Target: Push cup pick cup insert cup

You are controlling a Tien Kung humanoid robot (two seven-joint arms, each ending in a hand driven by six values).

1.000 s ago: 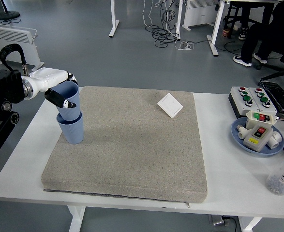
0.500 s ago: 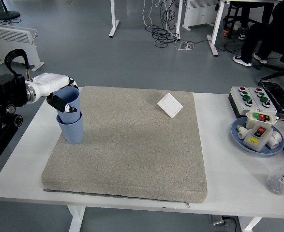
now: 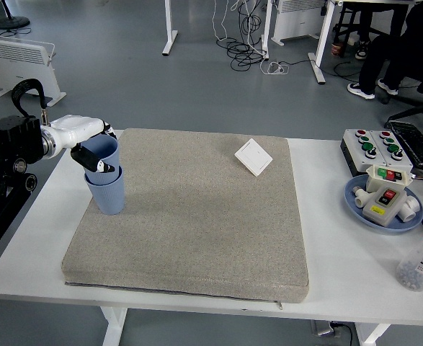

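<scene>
Two blue cups stand at the left edge of the grey mat (image 3: 189, 216). The upper cup (image 3: 104, 153) sits tilted inside the lower cup (image 3: 107, 193), which is upright on the mat. My left hand (image 3: 96, 148) comes in from the left, white with black fingertips, and its fingers wrap the upper cup's rim and side. My right arm does not show.
A white square switch plate (image 3: 253, 156) lies at the mat's far right. Right of the mat are a button box (image 3: 377, 148), a blue plate (image 3: 355, 203) holding parts, and a clear bottle (image 3: 421, 261). A person sits at the far top right.
The left hand has lowered the upper cup deeper into the lower cup, and the arm has sunk a little.
</scene>
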